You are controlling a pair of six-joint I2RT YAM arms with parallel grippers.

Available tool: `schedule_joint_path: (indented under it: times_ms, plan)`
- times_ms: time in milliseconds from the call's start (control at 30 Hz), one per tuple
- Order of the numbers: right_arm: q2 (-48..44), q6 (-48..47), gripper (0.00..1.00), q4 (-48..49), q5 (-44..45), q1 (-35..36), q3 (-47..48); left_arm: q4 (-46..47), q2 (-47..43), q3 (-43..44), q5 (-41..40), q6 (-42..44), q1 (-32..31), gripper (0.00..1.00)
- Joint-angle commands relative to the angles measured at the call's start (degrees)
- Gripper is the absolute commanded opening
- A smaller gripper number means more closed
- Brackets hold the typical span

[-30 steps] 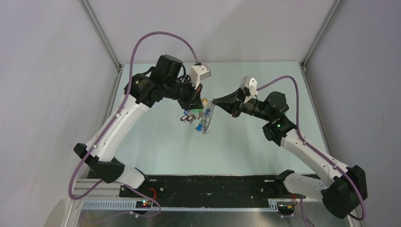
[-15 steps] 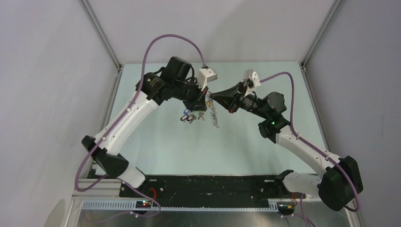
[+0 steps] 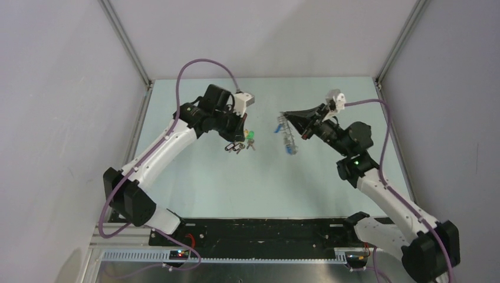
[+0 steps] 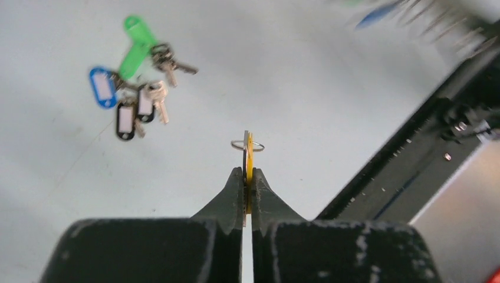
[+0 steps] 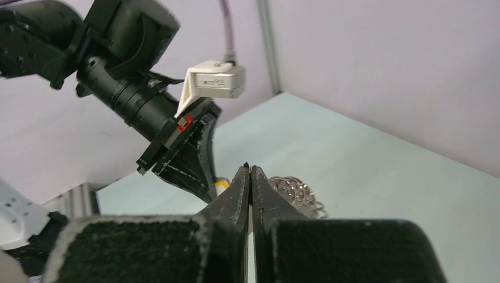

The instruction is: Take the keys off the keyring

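Both arms have drawn apart since the earlier frame. Top view: the right gripper (image 3: 282, 117) has carried the keyring (image 3: 287, 137) rightwards, clear of the left gripper (image 3: 241, 134); the keyring hangs blurred from its closed tips. The keys (image 3: 237, 145) lie on the bench (image 3: 206, 183) beneath the left gripper. Left wrist view: the left gripper is clamped on a yellow tag (image 4: 249, 156) bearing a small wire ring (image 4: 247, 144). Right wrist view: fingers pressed together, keyring just behind them.

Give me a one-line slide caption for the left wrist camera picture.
Left gripper shut on a yellow tag with a small wire ring, over a bunch of tagged keys lying on the table.
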Motion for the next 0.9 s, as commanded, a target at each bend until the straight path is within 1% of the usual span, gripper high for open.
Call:
schedule_joint_path:
  times_ms: [0, 33, 67, 100, 133, 200, 300, 367, 500, 567, 633, 667, 700, 733, 800, 867]
  plan:
    - [-7.16, -4.64, 0.0, -7.59, 4.35, -3.72, -1.67, 16.42, -4.16, -8.58, -7.36, -7.62, 2.53, 0.0]
    - [-8.84, -5.66, 0.0, -8.99, 4.67, -4.62, -1.91, 18.61, -3.48, -11.25, -7.83, -8.33, 2.82, 0.0]
    - [-9.58, -6.12, 0.0, -11.35, 5.39, -5.08, -2.32, 22.88, -2.96, -12.31, -8.54, -9.87, 3.04, 0.0]
    - [-11.05, -7.04, 0.0, -12.49, 5.76, -5.79, -2.5, 24.79, -1.47, -13.97, -8.95, -10.59, 3.51, 0.0]
    - [-11.69, -7.47, 0.0, -14.69, 6.69, -6.1, -2.66, 28.22, -0.72, -14.51, -9.65, -11.84, 3.7, 0.0]
    - [-13.26, -8.56, 0.0, -17.72, 8.21, -6.99, -2.68, 31.82, 2.39, -15.17, -10.62, -12.86, 4.23, 0.0]
    - [-15.04, -9.56, 0.0, -21.99, 10.36, -8.2, -2.68, 34.98, 8.26, -14.41, -10.98, -13.59, 5.06, 0.0]
    - [-15.48, -9.65, 0.0, -23.69, 11.83, -8.82, -2.68, 36.3, 12.25, -13.48, -9.75, -13.88, 5.89, 0.01]
    - [-15.31, -8.88, 0.0, -24.67, 12.8, -9.76, -2.74, 37.86, 18.4, -12.72, -9.47, -14.33, 7.29, 0.04]
    - [-15.1, -8.64, 0.0, -24.67, 13.0, -9.91, -2.69, 38.66, 19.75, -12.95, -9.99, -14.75, 7.87, 0.07]
    - [-15.25, -8.72, 0.0, -25.05, 14.03, -10.16, -2.68, 39.36, 19.86, -13.4, -10.79, -15.45, 8.23, 0.2]
    - [-15.41, -8.83, 0.0, -25.23, 14.61, -10.47, -2.68, 39.58, 18.76, -13.95, -11.43, -15.8, 8.33, 0.41]
    - [-15.46, -8.89, 0.0, -25.52, 15.39, -10.73, -2.68, 40.18, 17.79, -14.45, -13.04, -16.5, 8.34, 0.7]
    - [-15.4, -8.94, 0.0, -25.6, 15.68, -11.36, -2.68, 40.6, 15.43, -15.91, -13.75, -16.72, 8.36, 0.85]
    - [-14.51, -8.91, 0.0, -25.2, 16.67, -12.67, -2.68, 41.79, 10.68, -18.24, -15.9, -17.26, 8.35, 0.98]
    - [-12.4, -8.4, 0.0, -24.0, 17.31, -14.55, -2.28, 42.41, 5.62, -20.41, -17.56, -17.89, 8.3, 0.99]
